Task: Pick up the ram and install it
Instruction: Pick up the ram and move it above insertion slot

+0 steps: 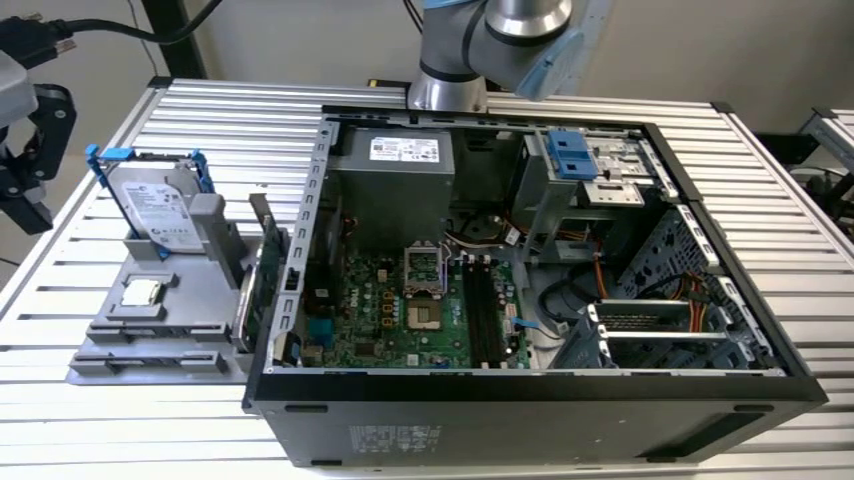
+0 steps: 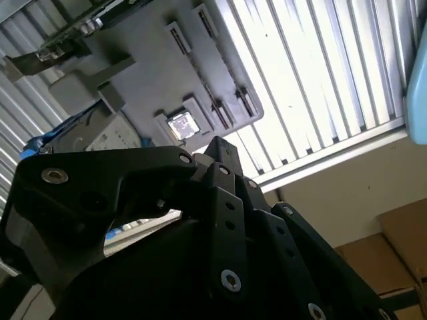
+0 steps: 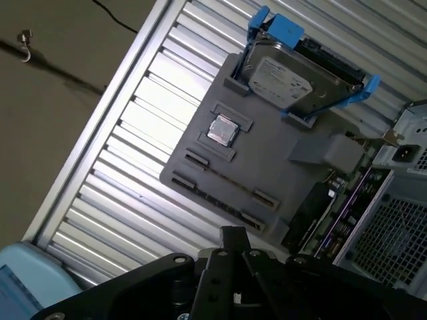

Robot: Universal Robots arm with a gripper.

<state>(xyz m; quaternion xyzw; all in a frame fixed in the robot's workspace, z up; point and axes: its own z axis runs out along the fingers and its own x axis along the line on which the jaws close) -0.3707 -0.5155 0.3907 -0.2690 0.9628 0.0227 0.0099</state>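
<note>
The ram (image 3: 229, 179) stands on its thin edge in the grey tray (image 1: 200, 330), held between two small end brackets. It is just beside the square processor chip (image 1: 140, 291), which sits in the middle of that tray. At the tray's opposite end from the ram, a silver hard drive in a blue frame (image 1: 154, 205) leans upright in its holder. A green expansion card (image 1: 274, 265) stands on edge along the side of the tray that faces the open computer case (image 1: 534, 405). The case lies on its side right next to the tray. Inside it, the long black memory slots (image 1: 483, 310) run across the green motherboard (image 1: 387, 310).

Tray and case both rest on the slatted aluminium desk (image 1: 227, 110). The hand (image 3: 233, 248) hangs off the side of the tray away from the case, near the desk's edge and clear of the ram. In both wrist views its black linkage fills the foreground with the tray beyond it. The hand is closed. The arm (image 1: 461, 45) rises from its base behind the case.
</note>
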